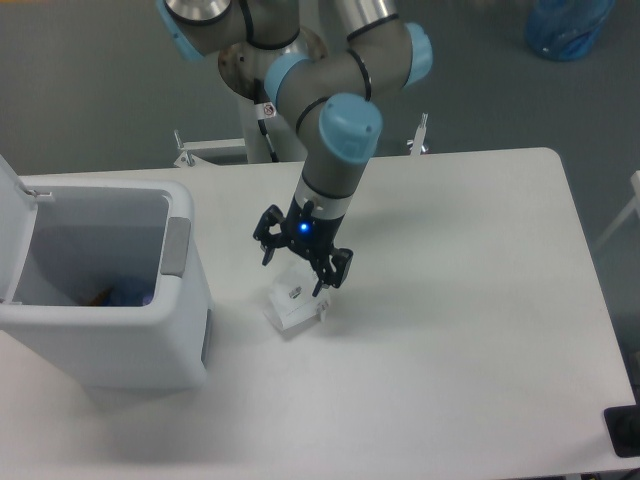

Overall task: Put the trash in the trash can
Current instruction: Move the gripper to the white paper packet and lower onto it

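Nearest the camera, the white worktop carries the trash can at its left front, a large white bin with a grey latch on the side facing the middle of the worktop. Its hinged lid stands up at the far left, so the can is open. Deep inside, at the bottom, a bit of blue and brownish-orange shows, too shadowed to identify with certainty.

Just right of the can, apart from it, the small white carton with black print lies tilted on the worktop. The tool sits directly over the carton's upper end, its two dark fingers spread apart, one finger on the left side and the other on the right. The fingers straddle the top of the carton but whether they touch it cannot be told; the carton rests on the worktop, not lifted. A blue light glows on the tool's body.

Behind, the arm with its pale blue joint caps rises to its base at the worktop's far edge. In the far right corner, on the grey floor, sits a blue object.
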Motion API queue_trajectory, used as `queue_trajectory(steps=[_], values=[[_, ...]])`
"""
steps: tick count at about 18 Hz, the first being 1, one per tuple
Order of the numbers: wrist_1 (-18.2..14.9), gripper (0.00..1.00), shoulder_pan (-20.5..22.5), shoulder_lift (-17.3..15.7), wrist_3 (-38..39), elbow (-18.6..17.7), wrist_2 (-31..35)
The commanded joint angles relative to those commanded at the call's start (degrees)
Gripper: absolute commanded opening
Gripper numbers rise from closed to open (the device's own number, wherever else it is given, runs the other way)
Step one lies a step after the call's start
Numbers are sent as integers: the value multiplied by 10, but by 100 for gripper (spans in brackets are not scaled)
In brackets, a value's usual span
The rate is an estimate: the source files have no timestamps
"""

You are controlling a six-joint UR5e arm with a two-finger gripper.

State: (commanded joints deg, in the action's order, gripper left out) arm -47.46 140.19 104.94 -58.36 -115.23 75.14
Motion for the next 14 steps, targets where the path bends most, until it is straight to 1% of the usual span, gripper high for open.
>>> queue_trajectory(steps=[3,4,5,6,8,14], values=[[3,99,-6,16,0,1,23],[3,57,-7,19,2,3,34],[3,21,-15,19,2,5,40],[3,0,-19,18,3,8,41],[3,0,-19,18,7,13,41],[2,0,-17,17,26,61,39]])
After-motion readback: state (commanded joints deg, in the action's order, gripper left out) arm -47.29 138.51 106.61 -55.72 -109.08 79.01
